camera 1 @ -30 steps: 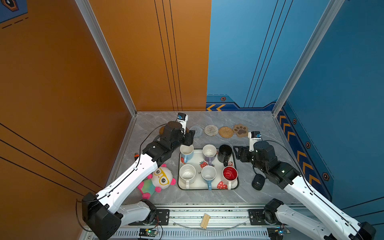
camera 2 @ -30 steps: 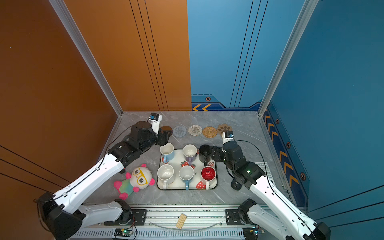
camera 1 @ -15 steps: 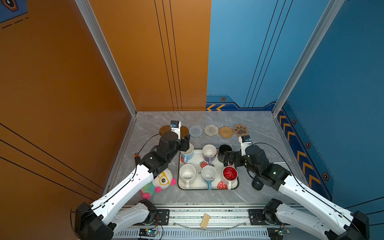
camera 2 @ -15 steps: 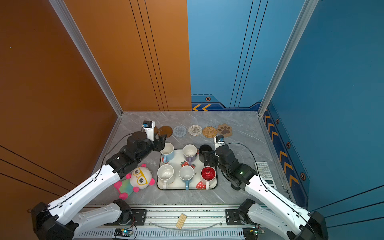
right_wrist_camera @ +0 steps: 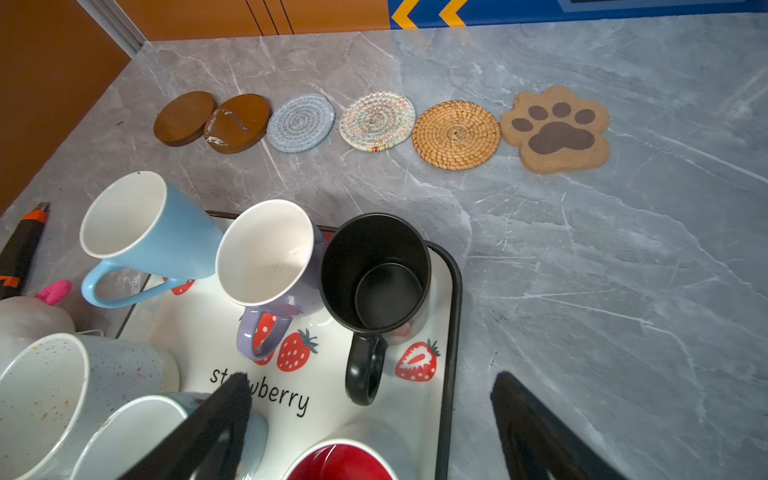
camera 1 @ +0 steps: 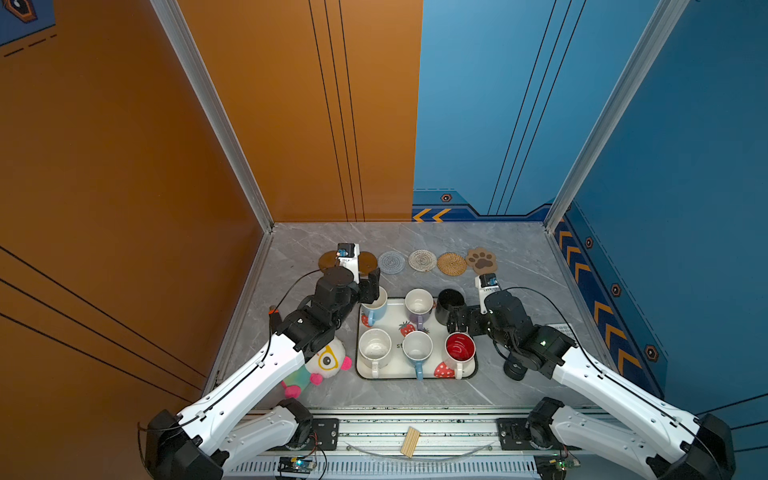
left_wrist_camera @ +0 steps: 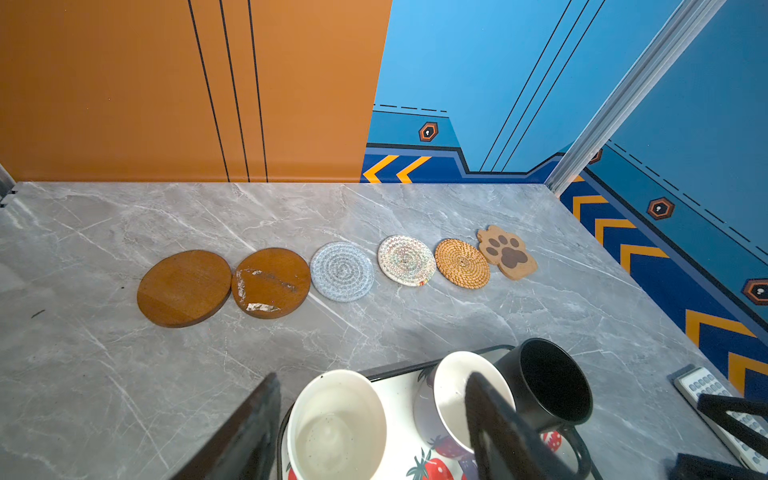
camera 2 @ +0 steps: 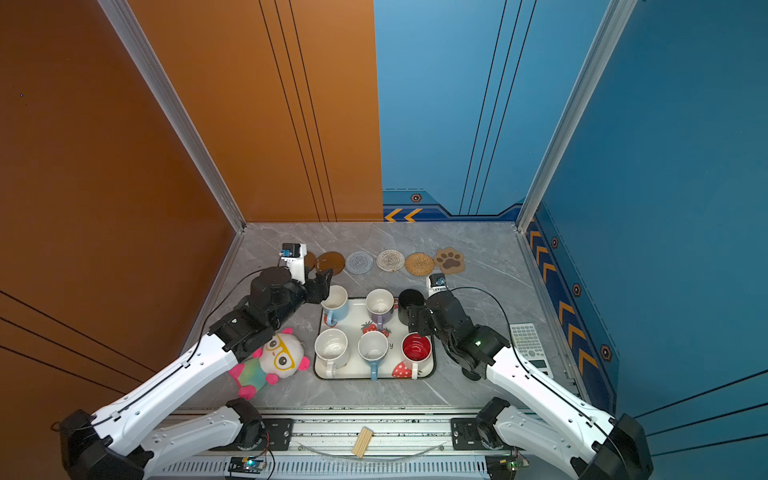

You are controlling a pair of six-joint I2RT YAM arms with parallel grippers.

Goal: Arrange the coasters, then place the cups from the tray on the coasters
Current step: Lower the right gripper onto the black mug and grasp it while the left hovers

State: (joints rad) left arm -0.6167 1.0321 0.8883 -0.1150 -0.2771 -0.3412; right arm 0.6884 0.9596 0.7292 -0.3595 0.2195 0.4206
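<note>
Left fingers: wide apart, gripping nothing; light blue mug stands below them.
Right fingers: wide apart, empty; black mug just ahead, handle toward the gap.
Left gripper: high at the tray's far-left corner.
Right gripper: at the tray's right edge, beside the black mug.
Arms: both extended forward from the near rail.
Mugs: all six on the tray.
Coasters: one row on the table beyond the tray, well apart from both grippers.

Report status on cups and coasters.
Left tool open at far light blue cup, right tool open by black cup. Six cups on tray, coasters bare. Nothing blocking.
</note>
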